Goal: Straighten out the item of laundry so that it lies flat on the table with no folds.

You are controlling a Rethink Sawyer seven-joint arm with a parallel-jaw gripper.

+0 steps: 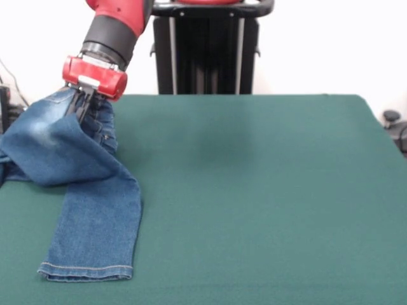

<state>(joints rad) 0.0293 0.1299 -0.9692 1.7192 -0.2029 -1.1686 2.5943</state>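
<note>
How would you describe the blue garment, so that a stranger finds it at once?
Look at the green table, at its left side under the red gripper. The jeans lie there, bunched at the top, with one leg stretching toward the camera, hemmed in tan stitching.

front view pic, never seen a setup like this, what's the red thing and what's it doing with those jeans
The red and black thing is a robot arm, coming down into the picture from above. The camera sits across the table and faces the robot. At the arm's end is a gripper with dark fingers, and they appear shut on a pair of small blue jeans, pinching the cloth near the waist end and lifting it. That leaves the jeans bunched and folded at the upper left, while one leg lies stretched flat toward the camera, hem nearest. Everything rests on a wide table with a dark green top.
</note>
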